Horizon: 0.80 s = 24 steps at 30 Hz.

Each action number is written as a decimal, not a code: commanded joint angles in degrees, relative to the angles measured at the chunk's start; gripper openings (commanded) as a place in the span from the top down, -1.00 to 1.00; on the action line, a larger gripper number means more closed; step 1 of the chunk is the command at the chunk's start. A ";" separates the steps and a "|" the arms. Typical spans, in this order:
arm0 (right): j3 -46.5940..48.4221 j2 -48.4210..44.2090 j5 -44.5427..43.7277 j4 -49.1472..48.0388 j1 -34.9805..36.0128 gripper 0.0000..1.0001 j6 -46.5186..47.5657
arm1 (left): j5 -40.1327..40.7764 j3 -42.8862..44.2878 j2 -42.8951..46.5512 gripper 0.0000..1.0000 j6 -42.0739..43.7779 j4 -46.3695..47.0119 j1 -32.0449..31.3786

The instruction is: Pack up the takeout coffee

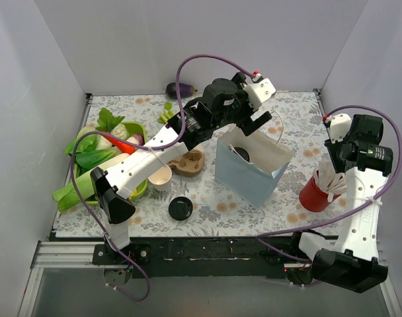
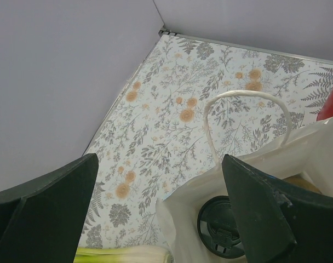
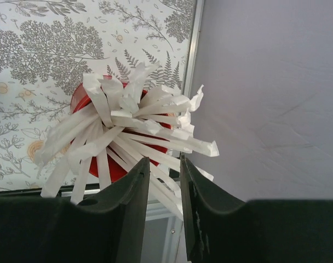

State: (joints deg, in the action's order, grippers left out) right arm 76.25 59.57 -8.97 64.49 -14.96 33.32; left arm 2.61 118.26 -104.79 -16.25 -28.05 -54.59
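Note:
The takeout coffee (image 1: 241, 154) stands inside the pale blue paper bag (image 1: 250, 177); only its black dome lid (image 2: 220, 227) shows past the bag's white inner wall (image 2: 183, 219). My left gripper (image 1: 252, 113) hovers over the bag's far rim, wide open (image 2: 160, 159), with nothing between its fingers. At the right, my right gripper (image 1: 334, 166) is over a red cup (image 1: 313, 196) of paper-wrapped straws (image 3: 133, 126). Its jaws (image 3: 164, 160) stand a narrow gap apart, and a few straws run through that gap.
A lidless white cup (image 1: 160, 177) and a loose black lid (image 1: 180, 209) sit left of the bag, beside a brown cardboard cup carrier. Leafy vegetables (image 1: 105, 148) fill the left side. An eggplant (image 1: 180, 88) lies at the back wall. The bag's handle (image 2: 246, 96) stands up.

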 commanded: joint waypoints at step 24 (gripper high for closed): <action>14.50 7.05 13.90 2.74 -5.78 0.97 -1.24 | 0.82 -2.94 2.31 -0.96 -0.54 2.65 -0.17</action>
State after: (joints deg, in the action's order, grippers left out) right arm 79.33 67.16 4.49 64.86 -20.38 31.46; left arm 3.03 116.86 -104.79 -16.71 -27.66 -54.59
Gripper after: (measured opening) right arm 0.022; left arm 0.981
